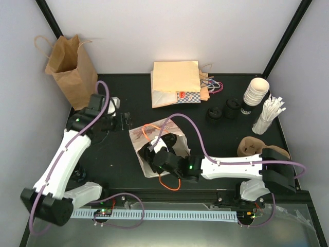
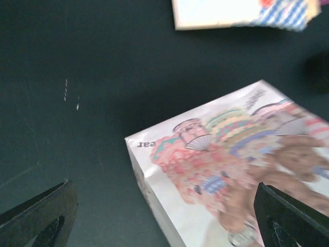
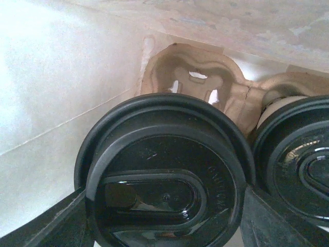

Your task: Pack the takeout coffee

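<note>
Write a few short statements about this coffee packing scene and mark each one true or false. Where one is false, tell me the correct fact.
1. The left gripper is open and holds nothing. True.
2. The right gripper reaches into the brown paper bag. False: it is inside the printed bag, closed on the takeout coffee; the brown paper bag stands apart at the far left.
3. A second lidded cup stands right beside the takeout coffee. True.
4. The stacked lidless cups are at the far left. False: the stacked lidless cups are at the far right.
</note>
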Available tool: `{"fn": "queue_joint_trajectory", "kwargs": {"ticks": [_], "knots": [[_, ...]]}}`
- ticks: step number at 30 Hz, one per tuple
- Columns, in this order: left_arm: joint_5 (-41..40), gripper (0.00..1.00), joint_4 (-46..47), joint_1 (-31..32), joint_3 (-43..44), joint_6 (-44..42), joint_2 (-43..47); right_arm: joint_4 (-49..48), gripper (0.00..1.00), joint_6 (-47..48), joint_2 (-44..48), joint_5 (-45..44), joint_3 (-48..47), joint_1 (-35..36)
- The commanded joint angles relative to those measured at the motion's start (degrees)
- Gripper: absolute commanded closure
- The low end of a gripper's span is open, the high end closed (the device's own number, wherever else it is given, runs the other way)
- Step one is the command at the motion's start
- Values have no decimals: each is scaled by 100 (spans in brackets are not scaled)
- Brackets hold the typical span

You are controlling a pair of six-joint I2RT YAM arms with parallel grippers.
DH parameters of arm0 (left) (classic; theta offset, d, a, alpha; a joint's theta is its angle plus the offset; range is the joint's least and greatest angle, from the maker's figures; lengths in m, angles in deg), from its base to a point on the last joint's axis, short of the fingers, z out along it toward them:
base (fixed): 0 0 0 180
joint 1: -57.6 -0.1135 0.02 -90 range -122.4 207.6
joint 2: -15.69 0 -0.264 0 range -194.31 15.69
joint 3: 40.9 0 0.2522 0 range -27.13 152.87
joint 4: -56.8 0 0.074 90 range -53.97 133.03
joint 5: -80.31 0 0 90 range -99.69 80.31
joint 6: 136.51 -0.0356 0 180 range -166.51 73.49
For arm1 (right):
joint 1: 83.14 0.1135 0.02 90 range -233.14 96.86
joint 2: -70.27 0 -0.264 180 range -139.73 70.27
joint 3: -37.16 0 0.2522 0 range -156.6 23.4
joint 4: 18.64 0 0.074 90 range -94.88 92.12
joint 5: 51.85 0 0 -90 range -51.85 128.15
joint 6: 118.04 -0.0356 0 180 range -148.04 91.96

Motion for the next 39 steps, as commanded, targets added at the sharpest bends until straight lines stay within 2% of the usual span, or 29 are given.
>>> {"fn": "queue_joint_trajectory", "kwargs": {"ticks": [1,4,6,10,14,18,24,29,39], "knots": [[404,5,591,-273,-303,-298,-617,-294,70,425,-88,-125,-30,-8],[363,11,1010,-448,-246,-207,-1298,-440,70,551,-153,-121,-3,-6],[634,16,1077,-589,-52,-222,-1888,-489,70,630,-221,-137,-48,2],[1084,33,1033,-685,369,-277,-2872,-564,70,829,-361,-185,-130,39],[1580,47,1358,-685,249,-266,-3291,-562,70,1040,-537,-367,-198,88],[2037,54,1663,-679,4,-200,-3441,-571,70,1248,-727,-546,-239,157],[2539,58,1878,-676,-363,-299,-3531,-726,70,1517,-1022,-910,-276,308],[3032,65,1940,-617,-504,-418,-3692,-841,69,1799,-1281,-1230,-346,425],[3119,67,1769,-474,-581,-551,-3639,-1430,69,2306,-1313,-1685,13,512]]}}
